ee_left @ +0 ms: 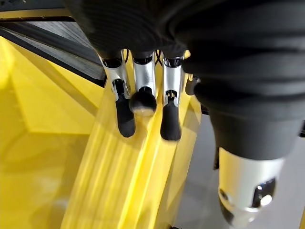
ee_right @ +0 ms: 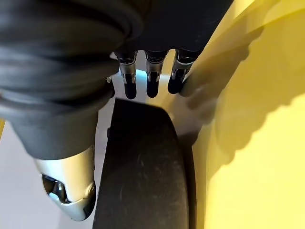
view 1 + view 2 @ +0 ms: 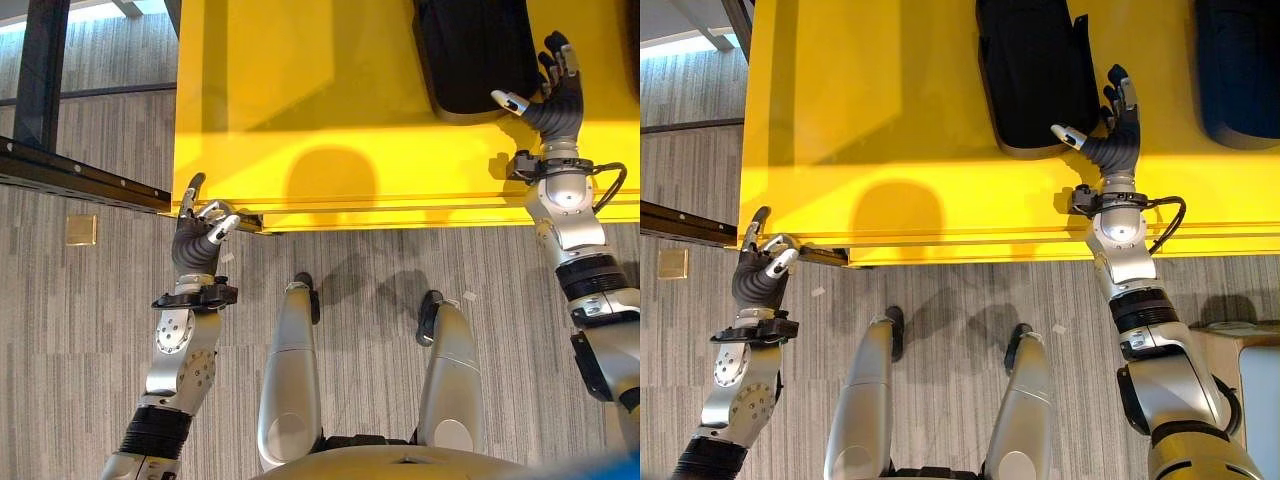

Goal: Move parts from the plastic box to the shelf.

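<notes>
Two dark parts lie on the yellow worktop [image 3: 890,120], both cut off by the top edge: a black part [image 3: 1035,70] and a dark blue part [image 3: 1240,65] at the far right. What either one is cannot be made out. The right hand [image 3: 1118,135] hangs over the black part's near right corner, fingers straight and spread, thumb out, holding nothing. The left hand [image 3: 195,235] sits at the worktop's near left corner, fingers loosely bent, empty.
</notes>
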